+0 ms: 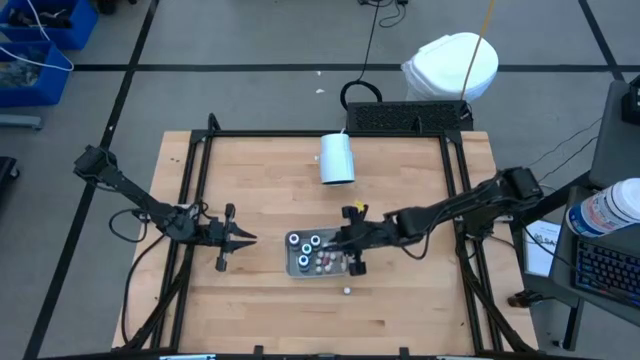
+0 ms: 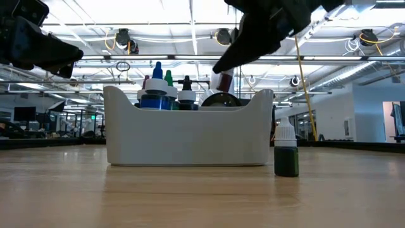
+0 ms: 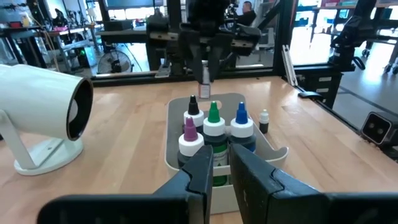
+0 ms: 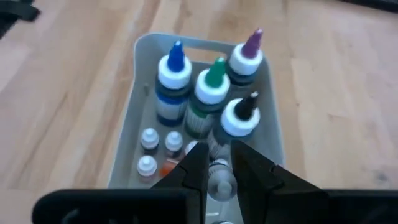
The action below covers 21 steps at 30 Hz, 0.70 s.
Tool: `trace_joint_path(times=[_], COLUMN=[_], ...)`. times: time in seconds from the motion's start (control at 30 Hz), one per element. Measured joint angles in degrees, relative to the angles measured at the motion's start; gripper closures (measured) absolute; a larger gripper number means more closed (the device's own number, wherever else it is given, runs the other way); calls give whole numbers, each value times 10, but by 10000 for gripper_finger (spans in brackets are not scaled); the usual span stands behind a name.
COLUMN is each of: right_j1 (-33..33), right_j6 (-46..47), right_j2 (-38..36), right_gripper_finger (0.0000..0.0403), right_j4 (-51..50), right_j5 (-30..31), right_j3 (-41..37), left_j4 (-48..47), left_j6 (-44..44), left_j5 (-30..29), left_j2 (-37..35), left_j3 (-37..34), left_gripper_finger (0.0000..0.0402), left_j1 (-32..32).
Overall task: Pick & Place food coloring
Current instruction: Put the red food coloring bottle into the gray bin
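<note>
A white tray (image 1: 290, 241) on the wooden table holds food coloring. It carries wider bottles with blue (image 4: 175, 68), green (image 4: 213, 84), purple (image 4: 247, 56) and black (image 4: 241, 115) tips, plus small white-capped ones (image 4: 149, 140). One small green bottle (image 2: 286, 155) stands on its base on the table beside the tray. My right gripper (image 1: 345, 252) hangs over the tray's right end, shut on a small bottle (image 2: 224, 81). My left gripper (image 1: 243, 238) waits left of the tray, slightly open, pointing at it. My right gripper pinches a small white-capped bottle (image 4: 220, 177) between its two fingers. The fingers slant down from the table's right side. The bottle is lifted clear, above the tray's rim (image 2: 253, 95). Which part of the bottle the fingers are on, I cannot tell.
A large white lamp stands on a round base at the table's far middle, its mouth (image 3: 79, 111) turned toward the tray. Black frame rails (image 1: 190, 200) run along the table's left and right sides. Bare wood lies in front of the tray.
</note>
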Motion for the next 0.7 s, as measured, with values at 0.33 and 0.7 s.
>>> trace_joint_path(times=[0.33,0.7], right_j1=[0,-10], right_j6=[19,70], right_j2=[46,63], right_gripper_finger=[357,357], right_j4=[36,50], right_j5=[2,30], right_j3=[-5,-5], left_j4=[2,0], left_j6=[32,50], left_j5=[0,-1], left_j2=[0,0], left_j3=[0,0], left_gripper_finger=[339,339], left_j1=[0,0])
